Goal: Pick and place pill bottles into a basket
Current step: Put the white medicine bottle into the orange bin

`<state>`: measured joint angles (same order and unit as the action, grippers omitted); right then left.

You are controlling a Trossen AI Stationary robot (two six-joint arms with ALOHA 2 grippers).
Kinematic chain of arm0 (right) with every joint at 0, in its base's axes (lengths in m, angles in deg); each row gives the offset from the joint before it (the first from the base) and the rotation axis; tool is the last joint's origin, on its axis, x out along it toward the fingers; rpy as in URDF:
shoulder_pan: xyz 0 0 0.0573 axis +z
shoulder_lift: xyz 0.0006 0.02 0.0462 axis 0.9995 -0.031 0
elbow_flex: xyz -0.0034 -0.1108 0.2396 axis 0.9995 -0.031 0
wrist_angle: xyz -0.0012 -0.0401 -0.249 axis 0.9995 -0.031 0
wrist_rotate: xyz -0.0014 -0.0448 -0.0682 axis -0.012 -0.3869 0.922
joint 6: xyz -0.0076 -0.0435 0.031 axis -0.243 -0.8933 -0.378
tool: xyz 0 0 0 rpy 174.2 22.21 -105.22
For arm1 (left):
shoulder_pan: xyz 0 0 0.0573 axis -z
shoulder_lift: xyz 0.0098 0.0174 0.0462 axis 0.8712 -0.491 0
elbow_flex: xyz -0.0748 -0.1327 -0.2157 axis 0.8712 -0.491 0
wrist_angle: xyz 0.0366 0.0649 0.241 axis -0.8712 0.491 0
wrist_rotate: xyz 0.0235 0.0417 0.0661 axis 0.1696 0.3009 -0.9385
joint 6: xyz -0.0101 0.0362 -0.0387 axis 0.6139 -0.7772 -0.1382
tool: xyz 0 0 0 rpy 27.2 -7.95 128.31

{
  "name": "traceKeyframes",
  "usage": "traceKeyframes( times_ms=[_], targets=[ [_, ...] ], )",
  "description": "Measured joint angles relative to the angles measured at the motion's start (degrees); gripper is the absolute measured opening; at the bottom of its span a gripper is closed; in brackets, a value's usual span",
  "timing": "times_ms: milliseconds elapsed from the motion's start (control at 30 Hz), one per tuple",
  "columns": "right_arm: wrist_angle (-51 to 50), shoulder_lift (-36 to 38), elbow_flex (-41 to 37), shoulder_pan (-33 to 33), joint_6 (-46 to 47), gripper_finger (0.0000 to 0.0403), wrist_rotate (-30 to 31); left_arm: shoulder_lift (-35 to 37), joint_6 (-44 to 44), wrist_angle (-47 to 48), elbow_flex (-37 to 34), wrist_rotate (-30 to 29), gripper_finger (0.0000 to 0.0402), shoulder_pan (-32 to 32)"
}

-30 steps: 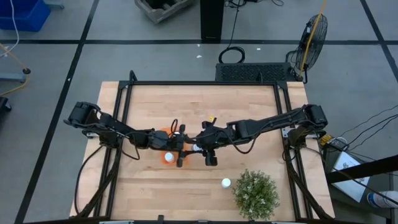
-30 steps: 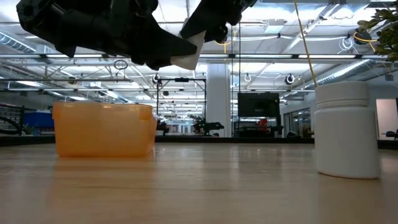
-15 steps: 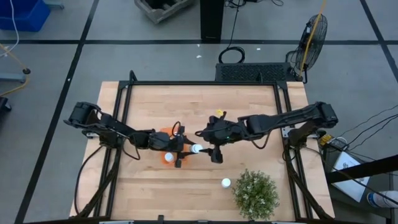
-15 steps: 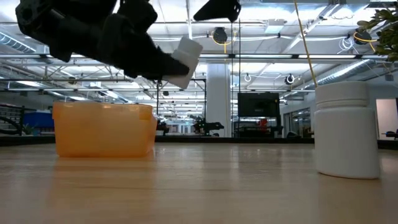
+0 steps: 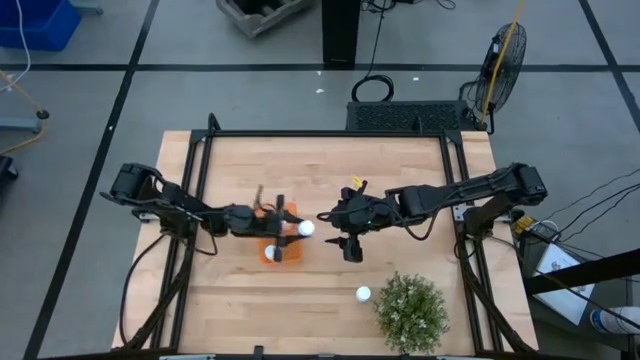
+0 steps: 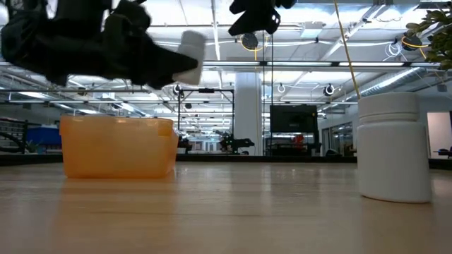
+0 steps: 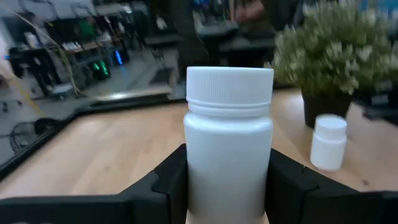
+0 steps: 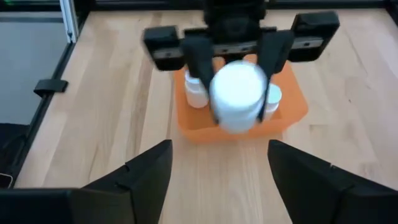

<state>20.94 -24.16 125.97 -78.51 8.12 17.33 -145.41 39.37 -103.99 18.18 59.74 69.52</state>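
My left gripper (image 5: 296, 229) is shut on a white pill bottle (image 7: 229, 142) and holds it in the air above the right end of the orange basket (image 5: 270, 253). The right wrist view shows at least two bottles (image 8: 196, 91) standing in the basket (image 8: 292, 112). My right gripper (image 5: 332, 230) is open and empty, just right of the held bottle, its fingers pointing at it. One more bottle (image 5: 363, 294) stands upright on the table beside the plant; it is also in the low view (image 6: 394, 148). My left gripper pinches the lower body of the bottle (image 7: 227, 186) between its two fingers (image 7: 169, 182). The fingers come level from the table's left and cross the bottle. The bottle is lifted clear, held nearly upright, its cap (image 5: 308, 228) pointing up.
A bushy green plant (image 5: 410, 311) stands near the table's front right corner. Black frame rails (image 5: 200, 180) run along the table's left, right and far sides. Bare wood lies at the far side and the front left.
My right gripper has drawn back from the bottle toward the table's right, leaving the bottle in my left gripper. My left gripper has carried the bottle a little toward the table's left and far edge, over the basket's end.
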Motion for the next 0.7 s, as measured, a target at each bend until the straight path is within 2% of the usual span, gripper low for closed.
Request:
traceKeyframes(
  times_ms=[133, 233, 500, 700],
  targets=[
    [0.46, 0.07, 0.00, 0.02, 0.00, 0.0251, 0.00, -0.02, 3.84, -12.61, -8.04, -2.24, 0.0156, -0.68],
    [1.11, 0.02, 0.00, 0.02, -0.07, 0.0251, 0.00, 0.02, 5.11, -18.87, -11.14, -3.29, 0.0156, 0.41],
    [18.57, -0.04, -7.14, 0.00, -0.61, 0.0251, -0.09, 0.02, 5.40, -17.29, -11.78, -7.51, 0.0155, 5.77],
    [35.62, -0.04, -16.70, -0.77, 0.86, 0.0251, -0.41, 0.31, 4.71, -17.24, -13.50, -14.72, 0.0155, 10.10]
  ],
)
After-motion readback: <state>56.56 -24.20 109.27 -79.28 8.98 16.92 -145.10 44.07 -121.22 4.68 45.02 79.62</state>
